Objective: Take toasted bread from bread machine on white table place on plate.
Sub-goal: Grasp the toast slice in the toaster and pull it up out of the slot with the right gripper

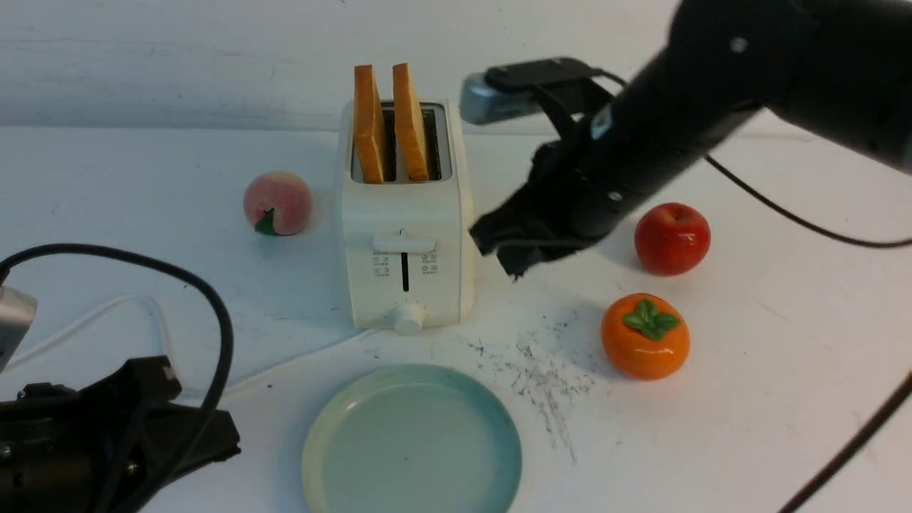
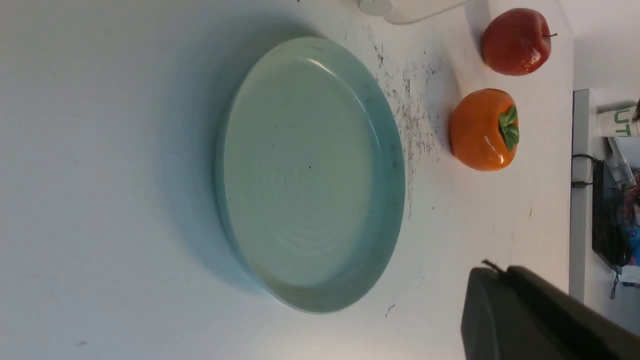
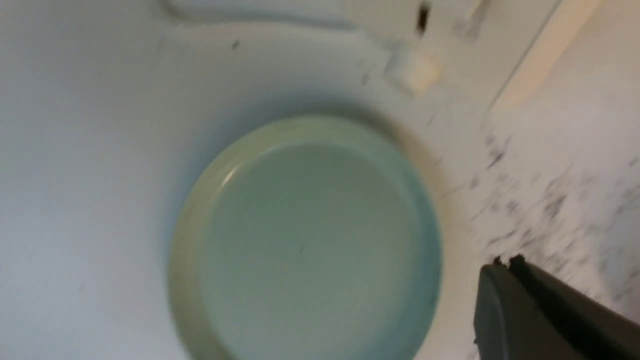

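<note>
Toasted bread (image 1: pixel 369 125): two slices upright in the slots of the bread machine (image 1: pixel 406 235), upper halves standing out, far middle of the counter (image 1: pixel 748 399).
Plate (image 1: pixel 412 442): empty, near side, just in front of the bread machine.
Right jaws: closed, nothing between them, in the air right of the bread machine; contact with its side not possible to tell.
Left jaws: closed and empty, low at the near left, left of the plate.
Handling: probably light, stiff and dry, but brittle and crumbly; likely to crack under hard squeeze.
Where to hold: best on the free upper part, one jaw on each flat face, pull straight up.
Hidden: lower halves of the slices inside the slots; rear of the left gripper cut off in front view.
Hard to see: right wrist view blurred, bread machine only a pale smear there.
Other things: peach (image 1: pixel 277 202) left; apple (image 1: pixel 672 237) and persimmon (image 1: pixel 645 336) right.
</note>
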Robot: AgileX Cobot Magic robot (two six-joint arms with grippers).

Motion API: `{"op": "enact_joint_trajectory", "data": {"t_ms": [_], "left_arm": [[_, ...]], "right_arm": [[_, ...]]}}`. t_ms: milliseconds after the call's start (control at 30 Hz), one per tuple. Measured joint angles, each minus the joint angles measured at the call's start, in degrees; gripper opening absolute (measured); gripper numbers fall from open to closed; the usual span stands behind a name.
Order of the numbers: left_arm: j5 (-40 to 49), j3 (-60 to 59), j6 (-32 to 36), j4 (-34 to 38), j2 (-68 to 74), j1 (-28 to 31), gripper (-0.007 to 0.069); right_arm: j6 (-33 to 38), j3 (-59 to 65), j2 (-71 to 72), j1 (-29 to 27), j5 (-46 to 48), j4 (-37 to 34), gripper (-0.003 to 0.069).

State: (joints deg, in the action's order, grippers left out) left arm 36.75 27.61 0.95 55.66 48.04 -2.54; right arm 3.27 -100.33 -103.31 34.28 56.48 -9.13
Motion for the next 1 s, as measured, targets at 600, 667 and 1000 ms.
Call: {"op": "enact_joint_trajectory", "data": {"t_ms": [600,667,1000], "left_arm": [[0.00,0.00,0.00,-0.65,0.00,0.00,0.0007],[0.12,0.00,0.00,-0.65,0.00,0.00,0.0013],[0.96,0.00,0.00,-0.83,0.00,0.00,0.0024]], "right_arm": [[-5.14,-11.27,-11.91,3.76,-25.31,9.13,0.0389],[-5.86,-11.27,-13.96,3.76,-29.36,10.43,0.0393],[-6.88,-11.27,-17.13,3.76,-32.65,16.49,0.0287]]}}
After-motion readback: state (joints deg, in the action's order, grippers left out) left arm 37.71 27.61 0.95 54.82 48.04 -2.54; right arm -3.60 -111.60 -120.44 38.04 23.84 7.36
